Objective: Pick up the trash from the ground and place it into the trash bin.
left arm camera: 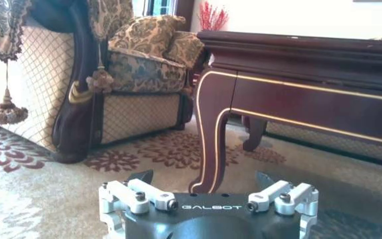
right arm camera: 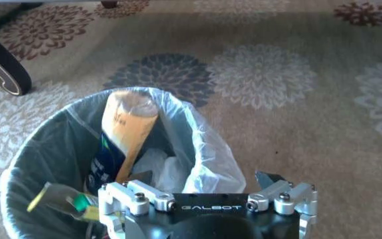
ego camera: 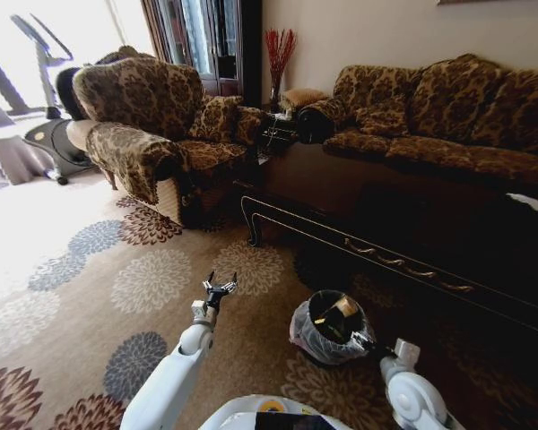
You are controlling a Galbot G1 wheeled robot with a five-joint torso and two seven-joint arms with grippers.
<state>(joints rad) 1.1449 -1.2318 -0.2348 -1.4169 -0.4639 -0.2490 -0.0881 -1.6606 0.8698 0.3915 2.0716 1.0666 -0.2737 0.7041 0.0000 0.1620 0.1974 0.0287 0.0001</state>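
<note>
A long dark wooden table (ego camera: pixel 403 233) with gilt trim and curved legs fills the right side of the room, with brown patterned sofas (ego camera: pixel 448 116) behind it and a patterned armchair (ego camera: pixel 143 125) off its far end. All stand on a beige carpet (ego camera: pixel 99 296) with flower medallions. Close in front of the table sits the small round dark trash bin (ego camera: pixel 327 327), lined with a thin translucent grey-white bag. Inside it, trash is visible: a tan tube-like piece (right arm camera: pixel 128 129) leaning against the wall, crumpled white paper (right arm camera: pixel 157 167), and a green and yellow wrapper (right arm camera: pixel 68 201).

Both wrist housings read "GALBOT". The right claw (right arm camera: pixel 204 178) hangs just above the bin's near rim, fingers spread apart, holding nothing. The left claw (ego camera: pixel 220 287) hovers over bare carpet beside the bin, pointing at the table leg, also spread wide and empty.
</note>
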